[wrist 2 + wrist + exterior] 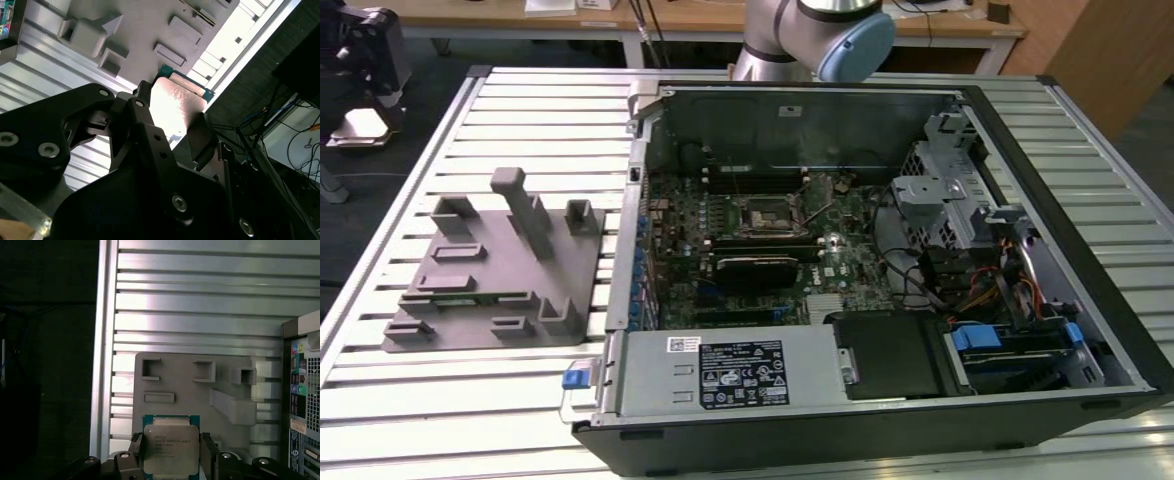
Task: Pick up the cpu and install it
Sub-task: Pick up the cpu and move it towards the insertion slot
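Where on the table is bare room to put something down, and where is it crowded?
In the exterior view, bare slats of the table lie on the near side of the grey tray and between the tray and the far edge. The open computer case is crowded with the motherboard, cables and drive cage. The pincer holds the cpu.

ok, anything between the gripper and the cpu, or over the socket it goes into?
Nothing visible. The gripper is shut on the cpu, with a finger on each side in both wrist views. In the exterior view the socket lies uncovered in the open case, with no cable or part across it.
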